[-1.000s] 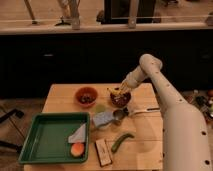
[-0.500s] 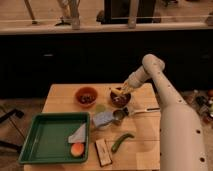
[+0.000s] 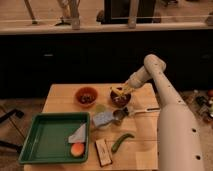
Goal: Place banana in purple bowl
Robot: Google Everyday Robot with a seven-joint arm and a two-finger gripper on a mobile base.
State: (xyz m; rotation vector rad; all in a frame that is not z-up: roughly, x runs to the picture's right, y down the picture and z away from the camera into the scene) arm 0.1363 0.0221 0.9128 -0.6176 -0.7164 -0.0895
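Hovering just above the small dark purple-maroon round bowl (image 3: 120, 97) on the wooden table (image 3: 60, 95), the two-finger gripper (image 3: 123, 90) is opening to release the small curved yellow banana (image 3: 118, 91).

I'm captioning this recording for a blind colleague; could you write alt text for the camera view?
A white robot arm reaches over a wooden table, its gripper releasing a yellow banana into the purple bowl. An orange-red bowl sits to the left of it, and a green tray nearer the camera holds an orange fruit.
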